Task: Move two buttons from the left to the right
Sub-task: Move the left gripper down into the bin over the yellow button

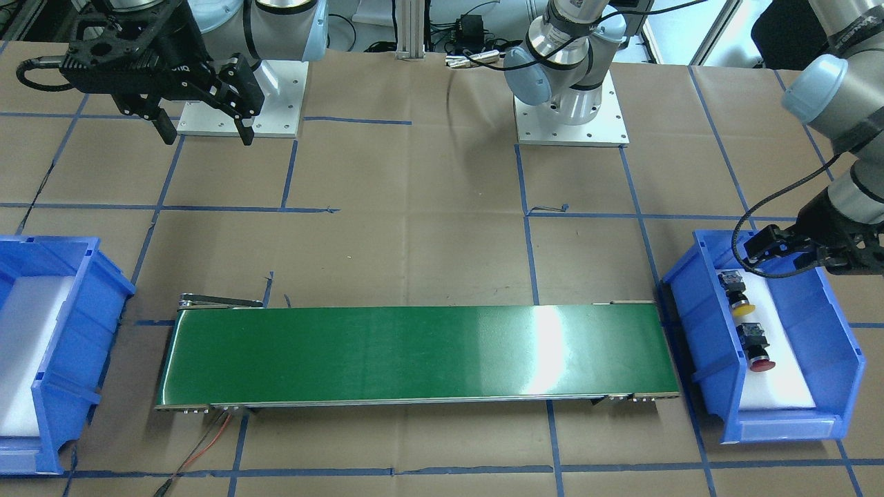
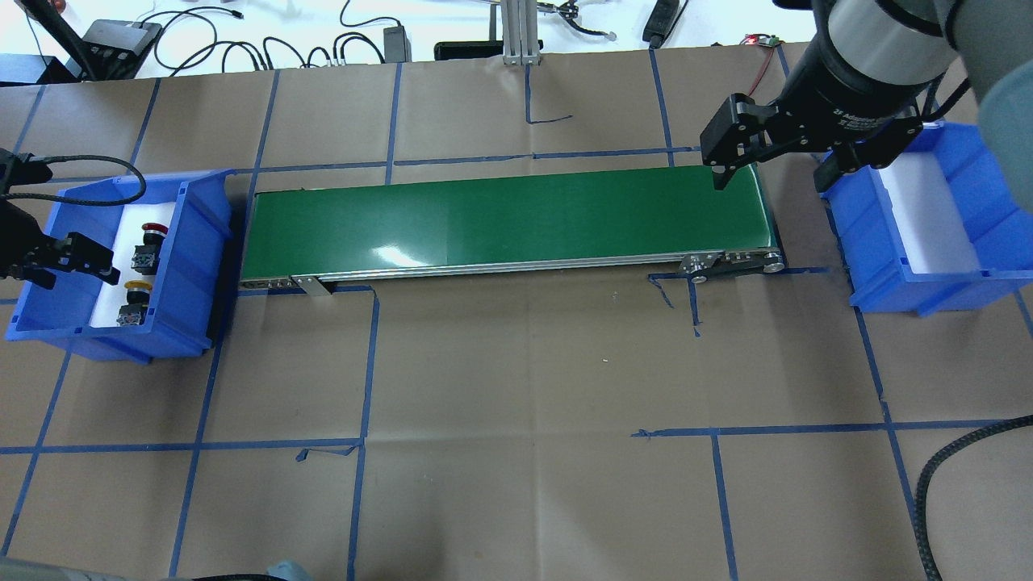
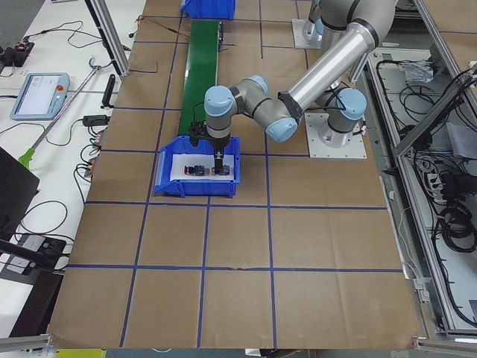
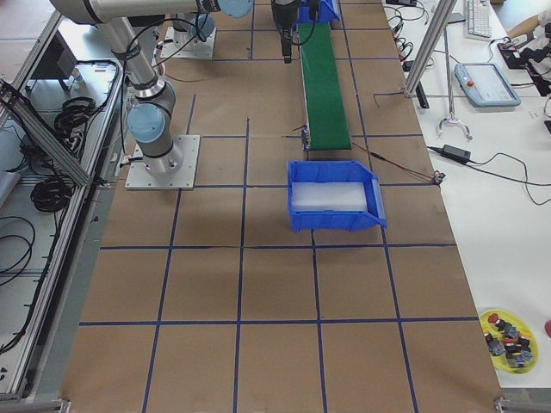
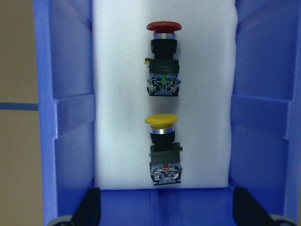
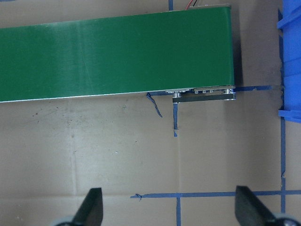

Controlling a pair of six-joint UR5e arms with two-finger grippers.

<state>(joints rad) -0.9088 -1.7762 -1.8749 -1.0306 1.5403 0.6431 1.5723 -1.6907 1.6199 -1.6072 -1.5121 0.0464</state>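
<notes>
Paper-covered table (image 2: 516, 363): open left claw (image 5: 167, 209) hovers over red button (image 5: 163, 56), yellow button (image 5: 162, 148) (2 awaiting pickup); open right claw (image 1: 206, 131) waits.

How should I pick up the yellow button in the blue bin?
Grip the yellow button by its square switch body, from straight above. It lies on its side on foam, flat sides facing the bin walls with room for jaws; the rounded cap may slip.

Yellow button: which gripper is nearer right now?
Left. The left gripper hovers open above the blue bin that holds the yellow button. The right gripper hangs at the conveyor belt's opposite end, by the other bin, far from it.
</notes>
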